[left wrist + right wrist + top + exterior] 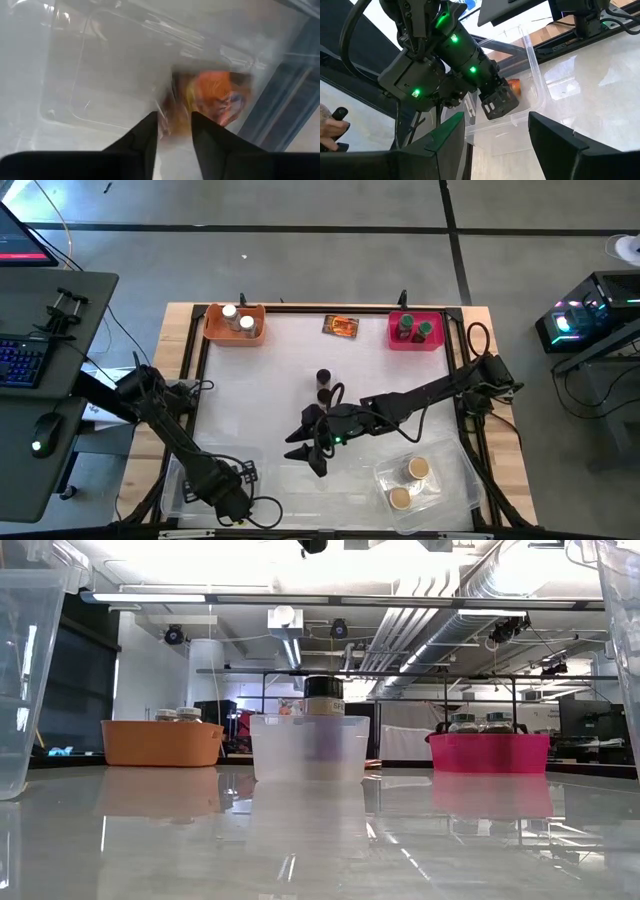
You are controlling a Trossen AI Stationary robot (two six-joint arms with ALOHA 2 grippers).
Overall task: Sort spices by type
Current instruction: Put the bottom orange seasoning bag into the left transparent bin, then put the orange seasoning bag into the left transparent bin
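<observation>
An orange-brown spice packet (pixel 215 95) shows blurred inside the clear tray (pixel 172 480) at the table's near left corner. My left gripper (pixel 174 119) points down into that tray, its fingers parted with the packet's edge between them; the right wrist view shows it (pixel 497 102) right by the packet (pixel 515 87). My right gripper (pixel 305 448) hangs open over the table's middle, holding nothing. A second packet (pixel 341 326) lies flat at the far edge. Two black-lidded jars (pixel 324 386) stand mid-table. My left gripper comes from above, its fingers standing on either side of the packet's edge (pixel 175 122). Whether the fingers touch the packet, I cannot tell. The packet is down inside the clear tray.
An orange bin (pixel 234 323) at the far left holds two white-lidded jars. A pink bin (pixel 416 330) at the far right holds green-lidded jars. A clear tray (pixel 445 495) at the near right holds two tan-lidded jars. A clear tub (pixel 310 748) stands centre in the low view.
</observation>
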